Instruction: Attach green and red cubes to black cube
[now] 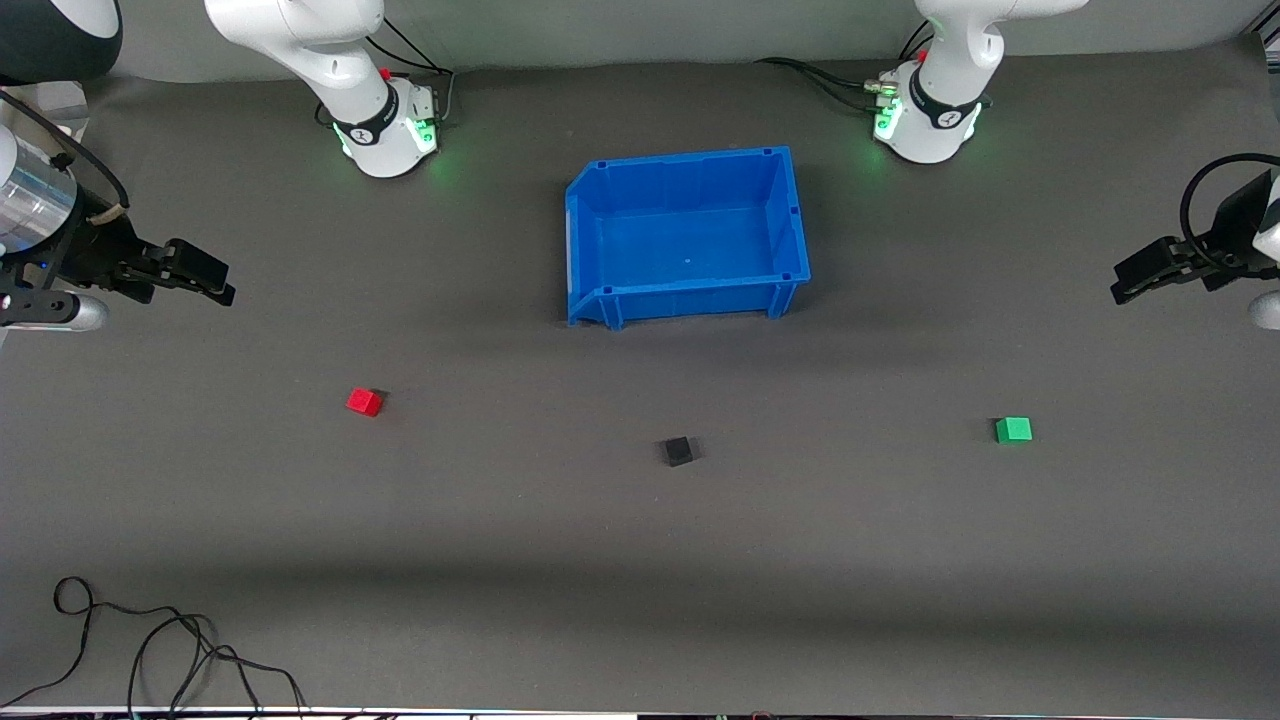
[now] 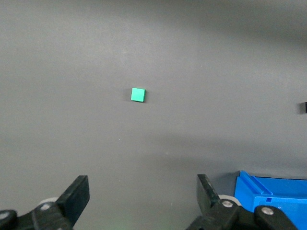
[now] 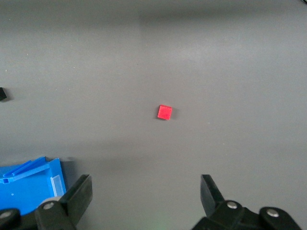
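The red cube [image 1: 365,402] lies on the grey mat toward the right arm's end; it also shows in the right wrist view [image 3: 164,112]. The green cube [image 1: 1013,430] lies toward the left arm's end and shows in the left wrist view [image 2: 138,95]. The black cube [image 1: 679,451] lies between them, nearer the front camera than the blue bin; a sliver of it shows in each wrist view [image 2: 304,107] [image 3: 2,94]. My right gripper [image 1: 205,280] [image 3: 144,194] is open and empty, raised at its end of the table. My left gripper [image 1: 1135,280] [image 2: 143,194] is open and empty, raised at its end.
An empty blue bin [image 1: 686,300] stands at the middle of the mat between the arm bases; its corner shows in both wrist views [image 2: 268,187] [image 3: 29,179]. Loose black cables [image 1: 150,640] lie at the front edge toward the right arm's end.
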Tool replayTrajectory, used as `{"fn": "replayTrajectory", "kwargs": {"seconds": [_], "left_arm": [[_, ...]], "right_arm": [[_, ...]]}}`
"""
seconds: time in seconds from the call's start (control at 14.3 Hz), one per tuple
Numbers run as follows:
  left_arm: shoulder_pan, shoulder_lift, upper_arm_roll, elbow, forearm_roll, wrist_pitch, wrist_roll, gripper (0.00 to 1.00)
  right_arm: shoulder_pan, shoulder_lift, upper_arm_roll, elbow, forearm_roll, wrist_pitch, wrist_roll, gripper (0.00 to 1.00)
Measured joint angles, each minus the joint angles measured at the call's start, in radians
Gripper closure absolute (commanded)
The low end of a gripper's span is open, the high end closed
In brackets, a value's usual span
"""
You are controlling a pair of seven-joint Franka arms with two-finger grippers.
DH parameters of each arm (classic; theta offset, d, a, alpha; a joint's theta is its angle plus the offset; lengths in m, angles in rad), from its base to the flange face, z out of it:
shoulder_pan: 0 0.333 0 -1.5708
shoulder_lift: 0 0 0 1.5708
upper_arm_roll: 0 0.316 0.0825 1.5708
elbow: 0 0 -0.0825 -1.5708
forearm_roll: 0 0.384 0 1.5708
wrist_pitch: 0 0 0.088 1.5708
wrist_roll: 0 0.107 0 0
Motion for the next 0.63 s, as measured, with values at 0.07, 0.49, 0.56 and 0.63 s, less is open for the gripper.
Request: {"fn": "replayTrajectory", "kwargs": {"seconds": [0.07,0.49,0.56,0.63], "left_arm": [[0.0,0.0,0.0,0.0,-0.001,0.0,0.0,0.01],[-0.003,0.0,-0.005,0.0,-0.002,0.0,0.0,0.0],[-0.004,0.0,-0.007,-0.001,-0.002,0.0,0.0,0.0],[-0.004,0.0,-0.007,-0.002,-0.002,0.0,0.0,0.0]], "right_arm": [[0.0,0.0,0.0,0.0,0.0,0.0,0.0,0.0],[0.0,0.0,0.0,0.0,0.0,0.0,0.0,0.0],[0.0,0.0,0.0,0.0,0.0,-0.002,0.0,0.0],[0.0,0.0,0.0,0.0,0.0,-0.003,0.0,0.0]]}}
